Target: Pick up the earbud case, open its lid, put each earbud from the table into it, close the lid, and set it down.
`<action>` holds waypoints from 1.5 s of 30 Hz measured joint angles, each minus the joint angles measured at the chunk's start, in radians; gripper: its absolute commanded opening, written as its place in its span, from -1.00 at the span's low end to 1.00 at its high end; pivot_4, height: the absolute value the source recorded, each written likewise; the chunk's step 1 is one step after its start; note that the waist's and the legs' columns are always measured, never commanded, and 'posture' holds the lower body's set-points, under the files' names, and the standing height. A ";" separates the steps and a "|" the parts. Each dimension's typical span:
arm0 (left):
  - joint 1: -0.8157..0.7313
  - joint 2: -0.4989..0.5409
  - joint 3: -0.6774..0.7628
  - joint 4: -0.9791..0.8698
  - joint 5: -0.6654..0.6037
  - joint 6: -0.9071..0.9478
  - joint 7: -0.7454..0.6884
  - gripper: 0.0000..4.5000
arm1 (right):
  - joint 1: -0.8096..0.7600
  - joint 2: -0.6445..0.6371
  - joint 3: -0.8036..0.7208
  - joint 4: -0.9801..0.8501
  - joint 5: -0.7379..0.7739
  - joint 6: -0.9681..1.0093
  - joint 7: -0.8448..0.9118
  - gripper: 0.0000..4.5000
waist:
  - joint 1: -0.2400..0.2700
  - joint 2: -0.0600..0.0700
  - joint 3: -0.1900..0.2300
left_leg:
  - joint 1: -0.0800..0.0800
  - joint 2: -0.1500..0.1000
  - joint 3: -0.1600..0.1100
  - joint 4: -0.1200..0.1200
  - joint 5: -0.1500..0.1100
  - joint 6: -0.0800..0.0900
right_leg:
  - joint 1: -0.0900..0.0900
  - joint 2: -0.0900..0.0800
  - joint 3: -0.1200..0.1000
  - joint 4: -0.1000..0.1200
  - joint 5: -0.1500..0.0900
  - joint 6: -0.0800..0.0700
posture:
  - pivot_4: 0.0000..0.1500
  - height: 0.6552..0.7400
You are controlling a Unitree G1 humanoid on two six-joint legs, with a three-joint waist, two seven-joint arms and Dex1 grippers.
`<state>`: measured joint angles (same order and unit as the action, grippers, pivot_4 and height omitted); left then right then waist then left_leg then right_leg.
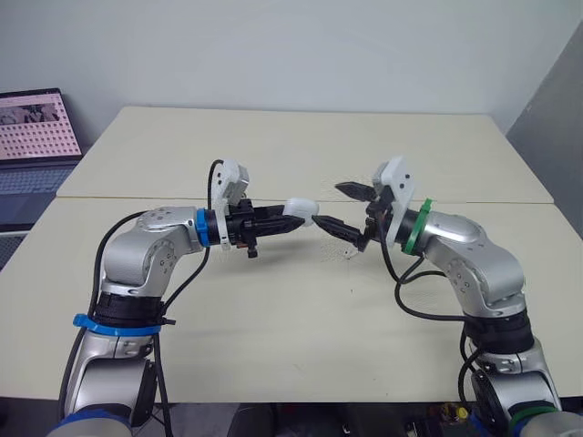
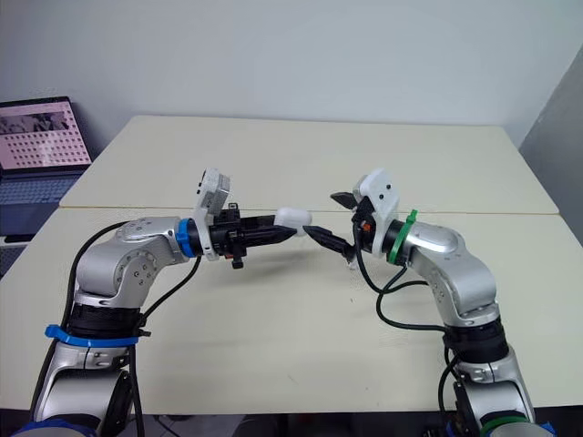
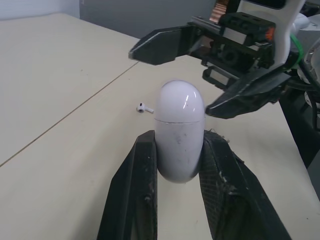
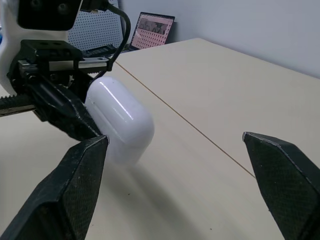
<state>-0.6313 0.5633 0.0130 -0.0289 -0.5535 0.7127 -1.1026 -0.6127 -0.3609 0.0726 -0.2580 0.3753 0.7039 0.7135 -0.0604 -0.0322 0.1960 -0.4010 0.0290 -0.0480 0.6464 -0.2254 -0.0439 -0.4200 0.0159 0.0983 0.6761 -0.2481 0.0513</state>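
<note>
Mid-frame, the left gripper (image 3: 178,137) pinches the closed earbud case (image 1: 301,208) by its base. The wide-spread right gripper (image 1: 329,206) hangs beside the lid, where a clumsy pry could twist the case loose.

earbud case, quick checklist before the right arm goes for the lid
1. Earbud case clamped in the left gripper jaws, off the table: ok.
2. Lid shut and clear above the left jaws: ok.
3. Right gripper jaws open wide: ok.
4. Lid centred between the right jaws: not ok. In the right wrist view the case sits close to one jaw.
5. Earbud lying on the table in sight: ok.
6. Second earbud located: cannot tell.
</note>
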 measured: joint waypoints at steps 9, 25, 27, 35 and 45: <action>0.032 0.002 0.004 -0.039 -0.034 0.022 0.023 -0.66 | -0.082 0.013 -0.038 0.105 0.033 0.012 -0.021 0.99 | 0.001 0.000 0.000 | -0.001 0.000 0.000 -0.001 0.000 0.000 | -0.001 0.000 -0.001 0.000 -0.002 -0.003 | 1.00 1.00; 0.127 -0.130 0.101 0.003 0.059 -0.221 0.314 -0.66 | 0.132 -0.143 0.084 0.151 -0.018 -0.040 0.072 0.99 | -0.002 0.000 0.000 | -0.001 0.000 0.001 -0.002 0.000 0.000 | -0.001 -0.001 0.001 -0.002 -0.002 -0.003 | 1.00 1.00; 0.150 -0.135 0.100 -0.019 0.059 -0.223 0.328 -0.66 | 0.132 -0.161 0.117 0.182 -0.055 -0.101 0.110 0.99 | -0.002 -0.001 0.000 | 0.000 0.000 0.001 -0.002 0.000 0.000 | 0.000 0.000 0.000 -0.001 -0.002 -0.003 | 1.00 1.00; 0.179 -0.136 0.090 -0.086 0.057 -0.223 0.349 -0.66 | 0.040 -0.173 0.224 0.464 -0.203 -0.330 0.239 0.99 | -0.002 -0.001 0.000 | 0.000 0.000 0.002 -0.001 0.000 0.000 | 0.000 0.000 0.001 -0.001 -0.002 -0.002 | 1.00 1.00; 0.206 -0.135 0.077 -0.105 0.056 -0.221 0.352 -0.66 | -0.131 -0.141 0.268 0.767 -0.295 -0.532 0.426 0.92 | 0.000 -0.001 0.000 | 0.000 0.000 0.001 -0.001 0.000 0.000 | 0.000 0.000 0.000 -0.001 -0.002 -0.002 | 1.00 1.00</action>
<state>-0.4251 0.4284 0.0903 -0.1336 -0.4976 0.4913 -0.7509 -0.7437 -0.5014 0.3405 0.5091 0.0801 0.1715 1.1398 -0.0608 -0.0329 0.1960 -0.4006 0.0290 -0.0474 0.6452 -0.2256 -0.0439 -0.4196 0.0156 0.0982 0.6751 -0.2497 0.0490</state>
